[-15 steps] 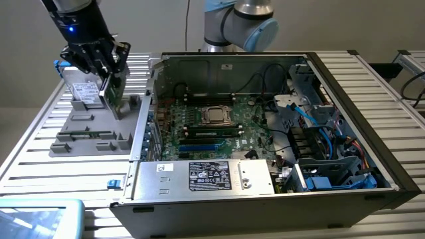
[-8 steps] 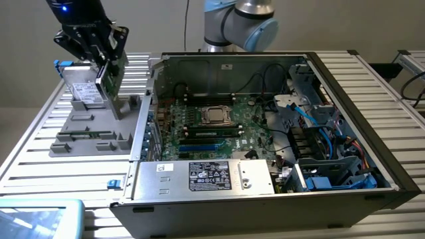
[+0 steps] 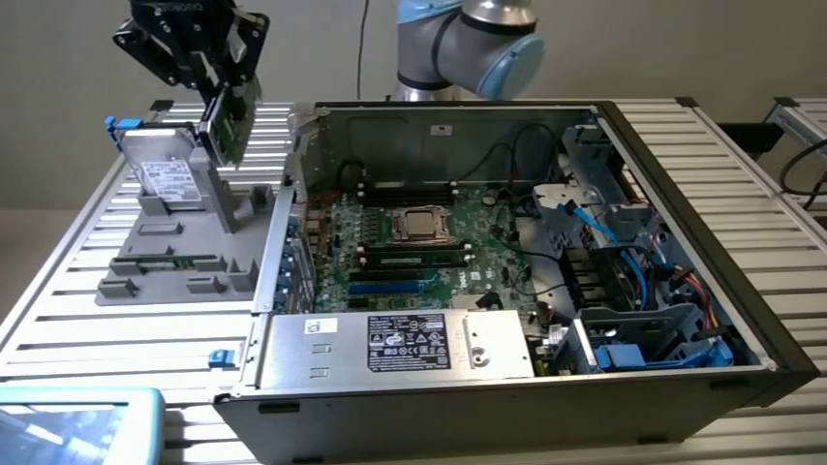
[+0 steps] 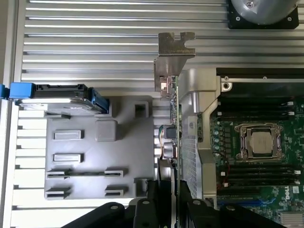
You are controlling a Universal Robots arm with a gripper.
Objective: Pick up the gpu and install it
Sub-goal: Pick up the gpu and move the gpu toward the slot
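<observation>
A slatted aluminium table (image 3: pixel 77 320) is being used as the work surface, with a plain pale wall behind it. The gpu (image 3: pixel 232 121) is being held in the air over the side of the grey parts holder (image 3: pixel 168 262) that faces the open computer case (image 3: pixel 723 320), at the exterior view's left of that case. The card is being carried on edge, and its silver end bracket (image 4: pixel 175 47) is being shown against the table slats in the wrist view, at the end away from the gripper. The card is being clamped by the gripper (image 3: pixel 223 85), whose jaws are being pressed against its two faces. Just beside the card, a grey hard drive (image 3: pixel 166 174) with blue tabs is being kept upright in the holder. Inside the case, the motherboard (image 3: pixel 413 257) is being left exposed, with its processor socket (image 3: pixel 420 225) near the middle and the power supply (image 3: pixel 401 344) along the near edge
</observation>
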